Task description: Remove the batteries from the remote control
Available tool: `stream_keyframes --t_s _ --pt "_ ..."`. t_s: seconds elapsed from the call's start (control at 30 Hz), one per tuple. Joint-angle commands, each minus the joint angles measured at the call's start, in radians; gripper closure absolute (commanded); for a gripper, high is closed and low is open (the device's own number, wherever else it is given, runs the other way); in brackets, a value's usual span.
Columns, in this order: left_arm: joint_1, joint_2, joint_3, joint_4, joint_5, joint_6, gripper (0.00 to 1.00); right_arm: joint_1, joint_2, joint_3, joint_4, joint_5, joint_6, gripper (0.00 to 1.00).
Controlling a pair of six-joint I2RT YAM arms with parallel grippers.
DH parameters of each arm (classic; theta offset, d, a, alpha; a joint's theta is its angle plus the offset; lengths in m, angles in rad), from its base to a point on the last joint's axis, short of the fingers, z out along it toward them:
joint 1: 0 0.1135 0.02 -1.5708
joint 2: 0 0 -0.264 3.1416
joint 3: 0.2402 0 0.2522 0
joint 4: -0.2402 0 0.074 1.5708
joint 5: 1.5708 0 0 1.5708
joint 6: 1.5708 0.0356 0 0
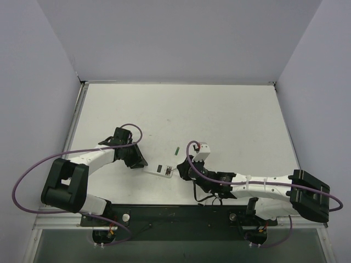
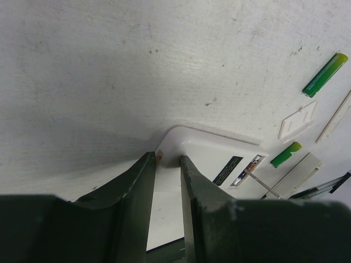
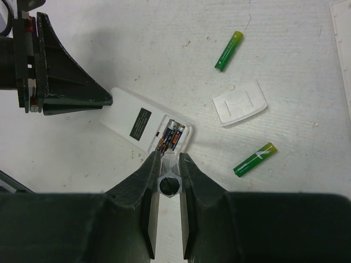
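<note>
White plastic, the slim rectangular remote control (image 3: 133,116) lies back-up on the pale scuffed counter (image 3: 71,164). Its battery bay is open at the end nearest the right arm. The left fingers (image 2: 140,192) pinch the opposite rounded end and cover that corner. The right fingers (image 3: 143,192) are closed on a short pale tube-like tool (image 3: 168,185), whose tip sits at the edge of the bay and blocks part of it. Two dark batteries with orange markings (image 3: 171,137) can be made out side by side inside. Two green cylindrical batteries lie loose on the counter: one (image 3: 228,51) well beyond the remote, the other (image 3: 255,159) near the right fingers. Between them rests one flat white rounded cover piece (image 3: 239,102). One long white strip (image 3: 343,44) is cut off by the frame edge. In the overhead view only one green battery shows clearly.
</note>
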Motion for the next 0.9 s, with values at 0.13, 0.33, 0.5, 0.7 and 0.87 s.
stream_keyframes --t_s 0.13,0.33,0.5,0.7,0.87 --pt "-0.042 0.071 -0.036 -0.006 -0.017 -0.018 0.66 -0.029 0.018 -0.129 0.027 -0.046 0.053 1.0" --pt "-0.049 0.082 -0.036 -0.009 -0.025 -0.023 0.67 -0.04 -0.03 -0.213 0.11 -0.026 0.11 1.0" --pt "-0.053 0.083 -0.033 -0.009 -0.03 -0.026 0.67 -0.049 -0.041 -0.244 0.132 -0.029 0.13 1.0" --pt "-0.065 0.093 -0.032 -0.003 -0.033 -0.032 0.67 -0.059 -0.065 -0.289 0.178 -0.029 0.159 1.0" --pt "-0.072 0.114 -0.022 -0.009 -0.036 -0.033 0.67 -0.092 -0.079 -0.336 0.244 -0.058 0.194 1.0"
